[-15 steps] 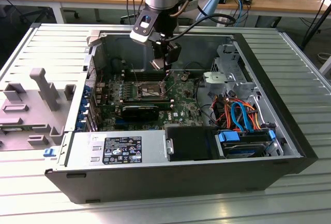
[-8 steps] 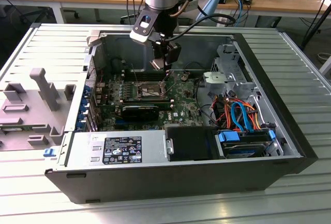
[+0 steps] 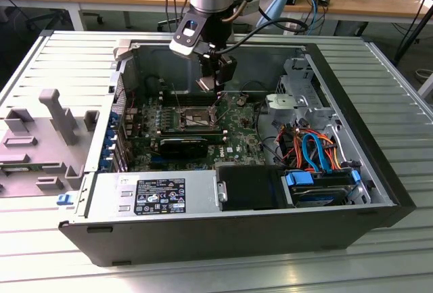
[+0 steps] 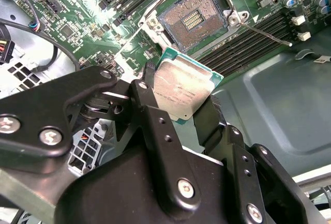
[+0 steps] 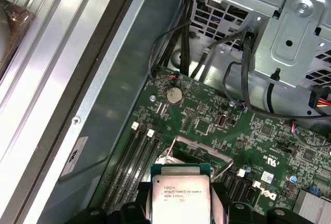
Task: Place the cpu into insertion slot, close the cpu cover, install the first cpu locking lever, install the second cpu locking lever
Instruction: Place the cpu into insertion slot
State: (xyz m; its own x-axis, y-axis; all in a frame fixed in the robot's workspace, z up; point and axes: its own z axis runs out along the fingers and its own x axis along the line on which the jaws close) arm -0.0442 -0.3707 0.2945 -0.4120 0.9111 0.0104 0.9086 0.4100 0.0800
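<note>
A black metal gripper point(image 4: 178, 100), its jointed fingers studded with silver screws, pinches the cpu point(image 4: 183, 87) by two opposite edges and holds it in the air above a green motherboard point(image 5: 207, 125) inside an open grey steel computer case point(image 3: 203, 239). The cpu is a small, flat, square chip with a dull, slightly smudged silver-grey metal top, faint print and a thin teal-green rim. Near it on the board lies the insertion slot point(image 4: 192, 19), a dark square socket with fine gold contacts showing and a silver metal rim, beside long narrow black memory slots point(image 4: 248, 43).
</note>
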